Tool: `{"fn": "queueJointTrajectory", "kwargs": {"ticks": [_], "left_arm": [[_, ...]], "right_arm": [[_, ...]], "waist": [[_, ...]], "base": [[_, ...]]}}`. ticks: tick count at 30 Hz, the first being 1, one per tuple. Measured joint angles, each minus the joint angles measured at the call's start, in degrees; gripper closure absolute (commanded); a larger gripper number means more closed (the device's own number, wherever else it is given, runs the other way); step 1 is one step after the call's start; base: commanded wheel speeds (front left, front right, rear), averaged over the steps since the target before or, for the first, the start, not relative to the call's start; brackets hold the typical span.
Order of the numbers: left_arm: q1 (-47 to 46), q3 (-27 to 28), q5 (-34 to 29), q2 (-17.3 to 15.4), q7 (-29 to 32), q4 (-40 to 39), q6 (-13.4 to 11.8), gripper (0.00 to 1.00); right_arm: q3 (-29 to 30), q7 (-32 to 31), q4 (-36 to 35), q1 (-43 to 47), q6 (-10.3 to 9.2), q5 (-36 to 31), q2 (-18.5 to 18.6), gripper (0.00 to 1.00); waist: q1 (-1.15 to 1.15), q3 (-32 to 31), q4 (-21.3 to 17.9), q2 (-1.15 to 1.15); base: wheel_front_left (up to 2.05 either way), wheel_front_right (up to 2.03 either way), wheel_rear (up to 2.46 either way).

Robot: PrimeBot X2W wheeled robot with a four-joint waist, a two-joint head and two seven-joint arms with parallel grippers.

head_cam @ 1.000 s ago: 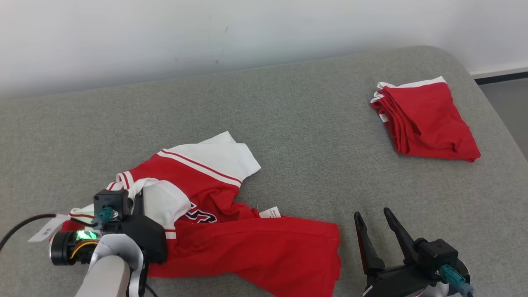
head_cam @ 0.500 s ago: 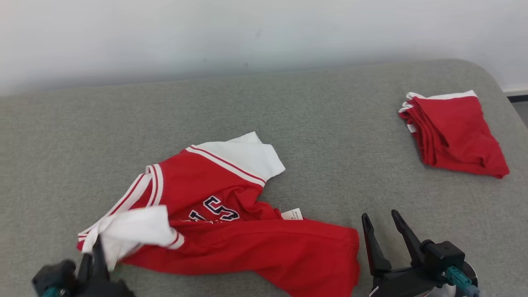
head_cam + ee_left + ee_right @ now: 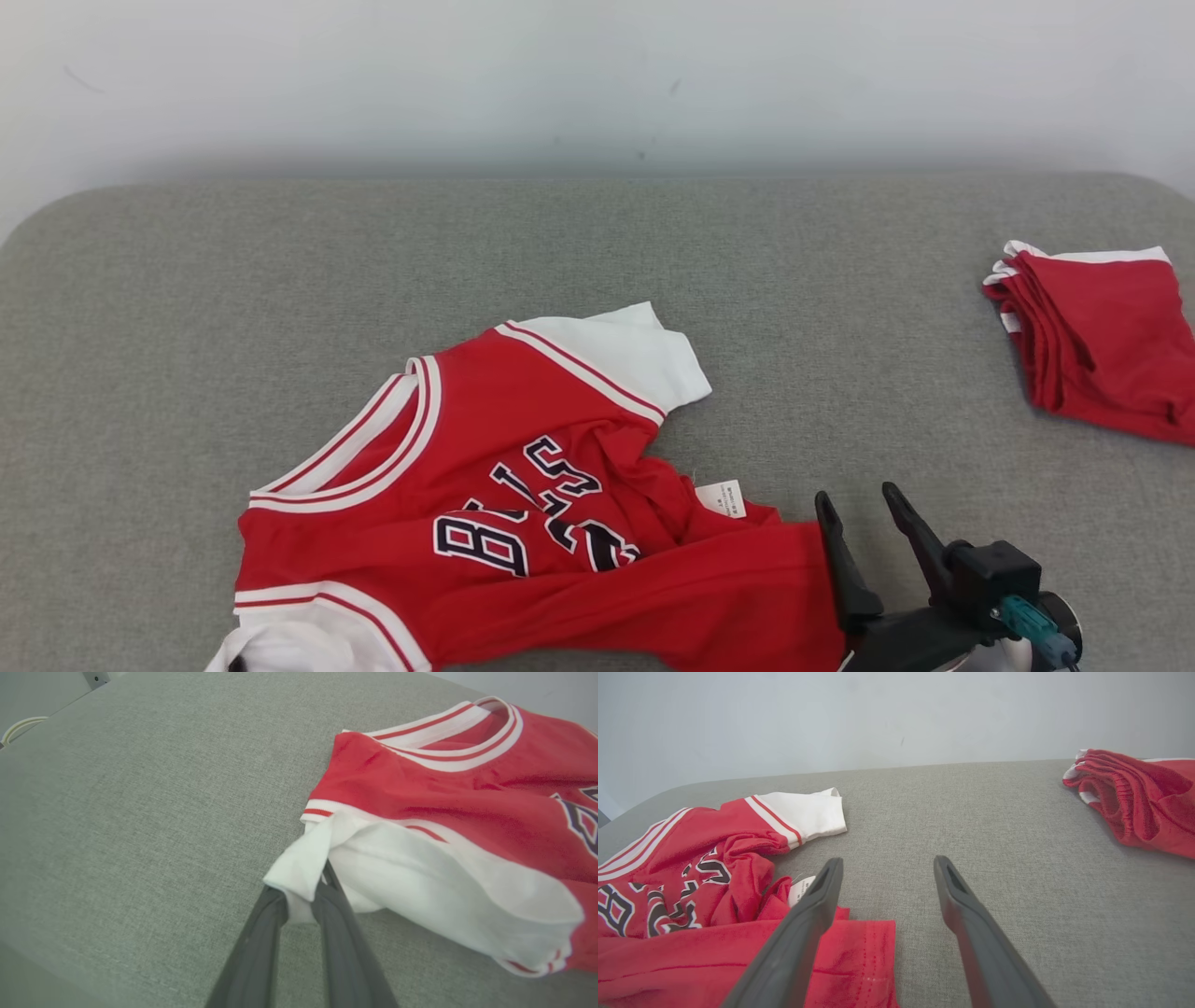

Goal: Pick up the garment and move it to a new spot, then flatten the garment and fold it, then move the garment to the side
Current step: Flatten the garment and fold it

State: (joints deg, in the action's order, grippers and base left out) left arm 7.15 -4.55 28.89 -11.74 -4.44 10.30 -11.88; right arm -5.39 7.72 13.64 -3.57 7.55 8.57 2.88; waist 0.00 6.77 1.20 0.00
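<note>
The garment is a red jersey with white sleeves and dark lettering, lying chest up and wrinkled on the grey padded table. In the left wrist view my left gripper is shut on the edge of the jersey's near white sleeve, low over the table. That sleeve reaches the bottom edge of the head view. My right gripper stands open and empty just right of the jersey's hem. The right wrist view has its fingers spread above bare table, the crumpled jersey to their left.
A folded red garment with white trim lies at the table's right side and appears in the right wrist view. A white wall runs behind the table. The table's rounded left corner is in view.
The head camera has shifted, so the scene sits further right. My left gripper pulled the near sleeve outward, opening the jersey so its lettering shows. The right gripper has moved a little closer to the jersey's hem.
</note>
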Motion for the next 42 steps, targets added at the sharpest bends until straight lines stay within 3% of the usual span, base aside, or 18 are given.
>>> {"fn": "queueJointTrajectory", "kwargs": {"ticks": [7,12,22,31,32,33,34,35,36,42], "left_arm": [[0.25,2.87,0.44,-0.19,-5.14,-0.48,-1.13,0.0],[0.1,2.91,-0.52,-0.68,-9.1,-5.7,1.24,0.0],[-1.02,-1.22,-3.16,2.02,-10.18,-12.12,4.08,0.0],[-2.58,-3.13,-3.27,3.24,-10.28,-12.01,4.93,0.0],[-2.58,-3.15,-3.26,3.28,-10.28,-11.85,5.09,0.0],[-2.58,-3.18,-3.25,3.33,-10.28,-11.71,5.12,0.0],[-2.59,-3.22,-3.21,3.39,-10.31,-11.58,5.12,0.0],[-2.59,-3.31,-3.14,3.47,-10.35,-11.46,5.16,0.0],[-2.59,-3.39,-3.11,3.54,-10.35,-11.38,5.17,0.0],[-2.7,-3.58,-2.57,3.74,-10.36,-10.76,5.39,0.0]], "right_arm": [[-1.58,-11.34,-1.47,-2.26,0.0,-0.34,0.05,0.0],[-2.46,-23.17,-3.66,-2.76,0.0,2.44,0.51,0.0],[-4.02,-45.31,-5.23,-8.34,0.0,4.24,3.67,0.0],[-10.01,-58.9,-1.56,-11.52,0.0,6.66,8.06,0.0],[-10.49,-59.37,-1.46,-11.89,0.0,6.66,8.66,0.07],[-11.03,-59.74,-1.34,-12.19,0.0,6.65,9.33,0.52],[-11.43,-59.82,-1.22,-12.48,0.0,6.66,9.92,0.63],[-11.72,-59.67,-1.16,-12.86,0.0,6.65,10.54,0.85],[-12.02,-59.2,-1.21,-13.23,0.0,6.51,11.18,1.0],[-10.82,-53.39,-0.22,-16.8,0.0,2.75,13.4,1.0]], "waist": [[0.0,-0.38,1.96,0.0],[0.0,-0.96,3.66,0.0],[0.0,-1.11,5.73,0.0],[0.0,-0.32,7.21,0.0],[0.0,-0.28,7.36,0.0],[0.0,-0.24,7.49,0.0],[0.0,-0.18,7.6,0.0],[0.0,-0.13,7.69,0.0],[0.01,-0.09,7.77,0.0],[0.0,-0.05,8.0,0.0]], "base": [[0.0,0.0,0.0],[0.0,0.0,0.0],[0.0,0.0,0.0],[0.0,0.0,0.0],[0.0,0.0,0.0],[0.0,0.0,0.0],[0.0,0.0,0.0],[0.0,0.0,0.0],[0.0,0.0,0.0],[0.0,0.0,0.0]]}}
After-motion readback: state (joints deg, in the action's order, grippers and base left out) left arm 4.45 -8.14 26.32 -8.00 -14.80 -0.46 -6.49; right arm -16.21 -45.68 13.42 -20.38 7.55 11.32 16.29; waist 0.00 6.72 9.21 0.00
